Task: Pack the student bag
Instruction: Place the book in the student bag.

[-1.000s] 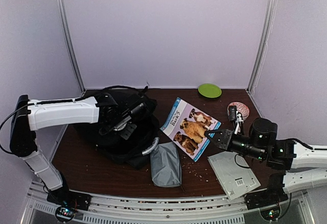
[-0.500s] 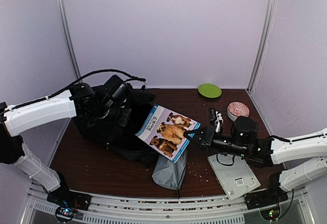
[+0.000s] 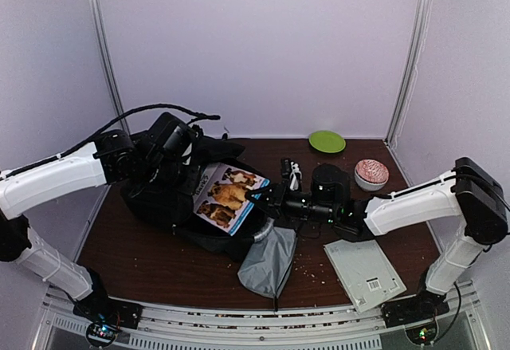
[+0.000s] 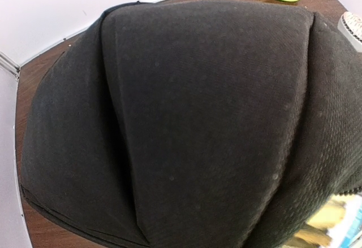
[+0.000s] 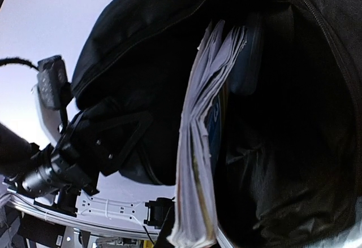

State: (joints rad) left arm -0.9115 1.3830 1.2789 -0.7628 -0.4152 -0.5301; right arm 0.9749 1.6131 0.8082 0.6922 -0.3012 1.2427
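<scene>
The student bag (image 3: 155,198), big, black and soft, lies at the left of the table with its mouth held open. My left gripper (image 3: 185,161) is shut on the bag's upper fabric and holds it raised; in the left wrist view the black cloth (image 4: 186,118) fills the frame and hides the fingers. My right gripper (image 3: 256,198) is shut on a dog-cover magazine (image 3: 225,194) whose far end is at the bag's mouth. The right wrist view shows the magazine (image 5: 198,146) edge-on, entering the dark inside of the bag (image 5: 294,118).
A grey zip pouch (image 3: 267,258) lies crumpled in front of the bag. A flat white item with a barcode (image 3: 366,274) sits at the front right. A green plate (image 3: 327,140) and a pink-and-white bowl (image 3: 370,173) stand at the back right.
My right gripper has carried the magazine left, from the table's middle to the bag's mouth. My left gripper has shut on the bag's fabric and raised it. The grey pouch has shifted.
</scene>
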